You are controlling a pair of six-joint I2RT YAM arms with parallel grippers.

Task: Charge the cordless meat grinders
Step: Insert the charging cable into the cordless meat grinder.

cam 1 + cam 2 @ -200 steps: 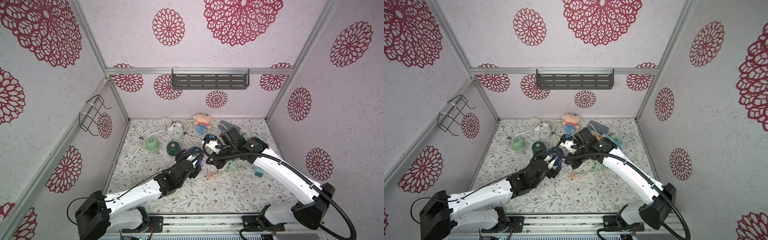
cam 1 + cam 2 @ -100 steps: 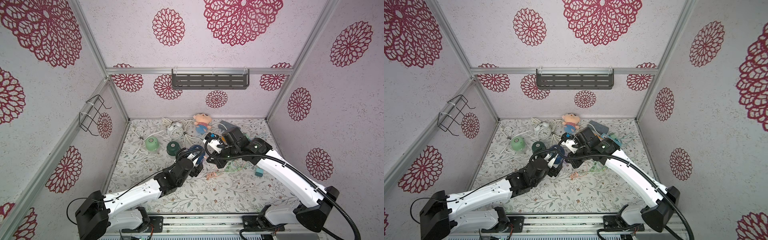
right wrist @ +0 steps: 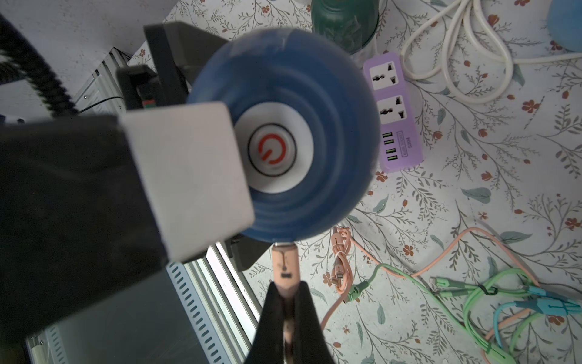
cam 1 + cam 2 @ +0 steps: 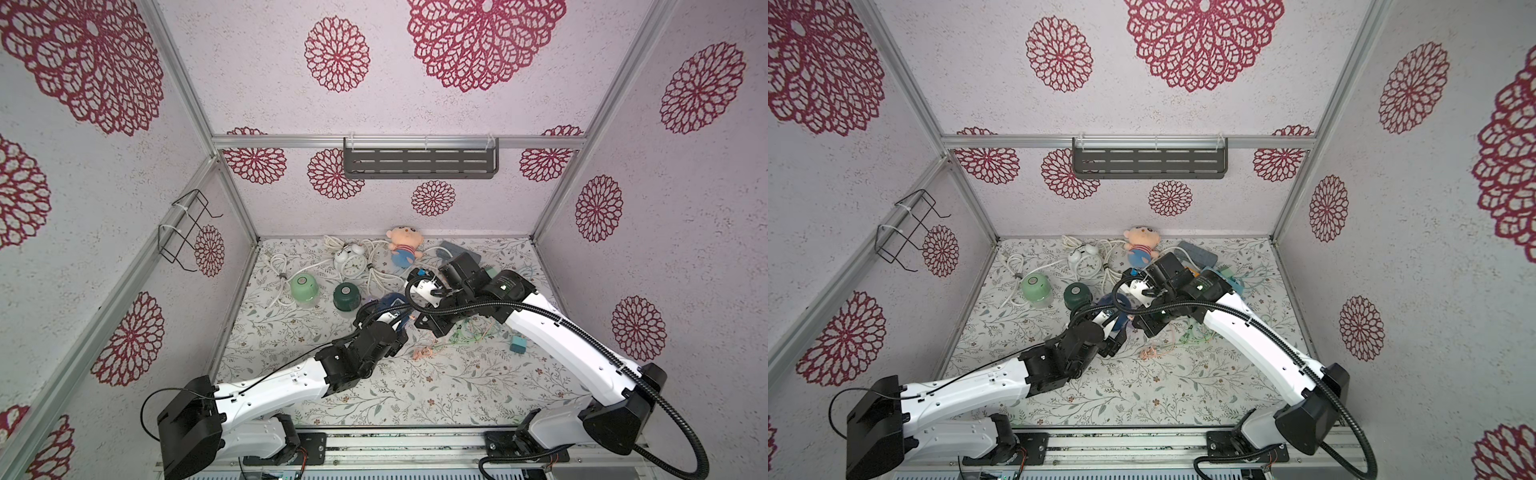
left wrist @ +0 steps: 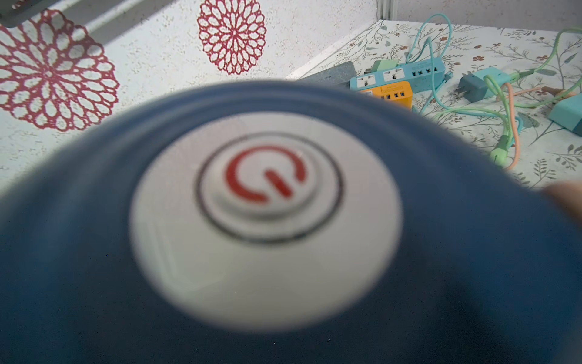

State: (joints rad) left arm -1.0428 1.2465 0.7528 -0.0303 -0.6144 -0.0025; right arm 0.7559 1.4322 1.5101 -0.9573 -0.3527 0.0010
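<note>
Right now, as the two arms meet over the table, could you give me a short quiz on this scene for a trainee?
1. True or false: the right hand pinches a peach plug.
2. What does the left hand hold? A light green grinder, B dark green grinder, C navy blue grinder.
3. In the right wrist view, what colour is the power strip lying beside the held grinder?
Key: 1 true; 2 C; 3 purple.
</note>
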